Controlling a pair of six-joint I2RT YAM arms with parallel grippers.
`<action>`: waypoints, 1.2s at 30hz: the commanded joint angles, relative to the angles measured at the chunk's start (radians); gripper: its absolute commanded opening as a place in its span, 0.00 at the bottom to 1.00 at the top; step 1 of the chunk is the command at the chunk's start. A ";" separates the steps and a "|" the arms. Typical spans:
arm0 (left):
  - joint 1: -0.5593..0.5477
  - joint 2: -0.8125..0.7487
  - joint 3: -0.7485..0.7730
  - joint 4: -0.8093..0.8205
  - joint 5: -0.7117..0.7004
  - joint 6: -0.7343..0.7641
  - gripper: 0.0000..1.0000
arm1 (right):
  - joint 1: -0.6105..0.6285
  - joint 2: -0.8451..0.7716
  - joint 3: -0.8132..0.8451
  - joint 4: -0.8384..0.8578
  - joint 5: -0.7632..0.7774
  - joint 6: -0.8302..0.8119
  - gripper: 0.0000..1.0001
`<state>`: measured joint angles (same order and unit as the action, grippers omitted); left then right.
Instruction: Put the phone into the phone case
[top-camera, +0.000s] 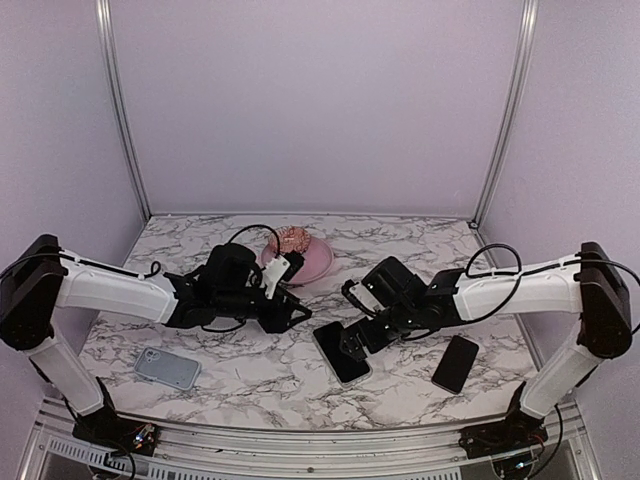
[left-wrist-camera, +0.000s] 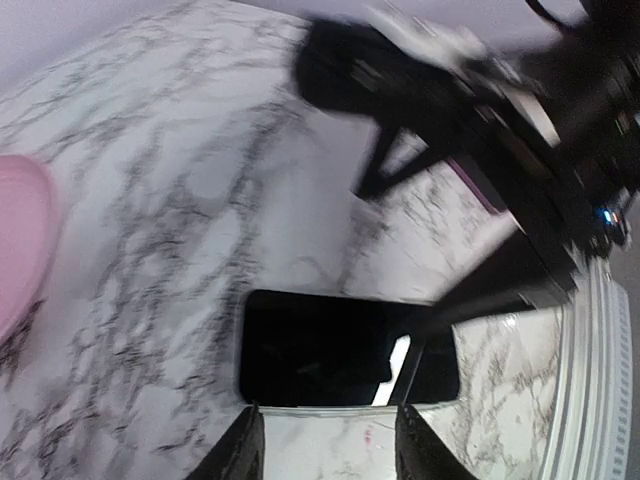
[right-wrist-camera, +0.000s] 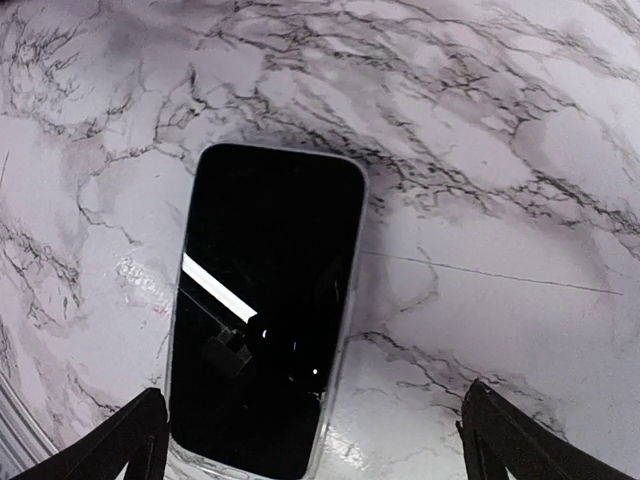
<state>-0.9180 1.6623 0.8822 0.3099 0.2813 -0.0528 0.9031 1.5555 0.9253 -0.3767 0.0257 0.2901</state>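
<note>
The phone (top-camera: 341, 352) lies flat on the marble table at centre front, screen up. A clear rim, the phone case (right-wrist-camera: 346, 330), shows round its edges, so the phone looks seated in it. My right gripper (top-camera: 352, 340) hovers right over it, jaws wide open; in the right wrist view the phone (right-wrist-camera: 265, 300) reaches down between the fingers (right-wrist-camera: 135, 445), close to the left one. My left gripper (top-camera: 297, 312) is open just left of the phone; in its wrist view the phone (left-wrist-camera: 330, 345) lies beyond the fingertips (left-wrist-camera: 240, 450), with bare marble between them.
A pink plate (top-camera: 300, 258) with a small patterned bowl on it stands behind the left gripper. A grey-blue slab (top-camera: 167, 368) lies front left. An all-black phone (top-camera: 456, 363) lies front right. The metal rail (top-camera: 300, 440) runs along the table's near edge.
</note>
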 joint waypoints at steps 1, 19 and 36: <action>0.089 -0.086 -0.093 0.040 -0.232 -0.159 0.54 | 0.055 0.067 0.082 -0.075 -0.015 0.028 0.99; 0.090 -0.077 -0.133 0.039 -0.243 -0.150 0.66 | 0.133 0.345 0.281 -0.287 0.002 0.061 0.99; 0.089 -0.031 -0.080 0.021 -0.123 -0.188 0.67 | 0.135 0.253 0.231 -0.159 0.046 0.000 0.49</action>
<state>-0.8257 1.5982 0.7563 0.3389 0.0727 -0.2073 1.0340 1.8763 1.1984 -0.6193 0.0700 0.3279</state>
